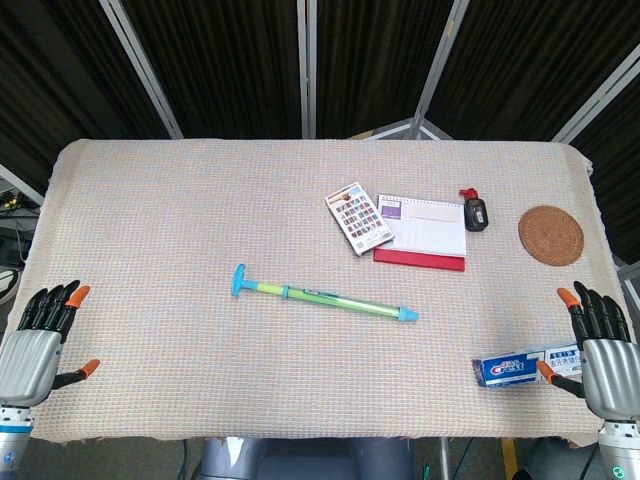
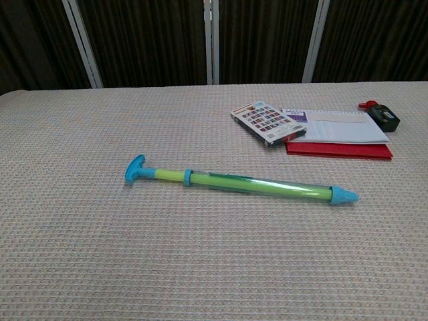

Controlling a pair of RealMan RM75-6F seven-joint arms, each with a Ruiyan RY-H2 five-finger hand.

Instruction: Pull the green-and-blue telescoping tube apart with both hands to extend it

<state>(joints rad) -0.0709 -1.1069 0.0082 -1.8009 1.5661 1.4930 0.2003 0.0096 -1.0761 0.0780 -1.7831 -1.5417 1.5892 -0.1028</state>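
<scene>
The green-and-blue telescoping tube (image 1: 325, 297) (image 2: 237, 182) lies flat in the middle of the table, its blue T-handle at the left end and its blue cap at the right. My left hand (image 1: 40, 335) hovers at the table's front left corner, fingers spread, holding nothing. At the front right corner my right hand (image 1: 598, 345) is likewise spread and empty, far from the tube. Neither hand shows in the chest view.
A toothpaste box (image 1: 520, 367) lies just left of my right hand. Behind the tube sit a small card box (image 1: 358, 217) (image 2: 267, 122), a white-and-red notebook (image 1: 424, 232) (image 2: 338, 136), a black-and-red small device (image 1: 475, 210) (image 2: 382, 115) and a round woven coaster (image 1: 551, 234).
</scene>
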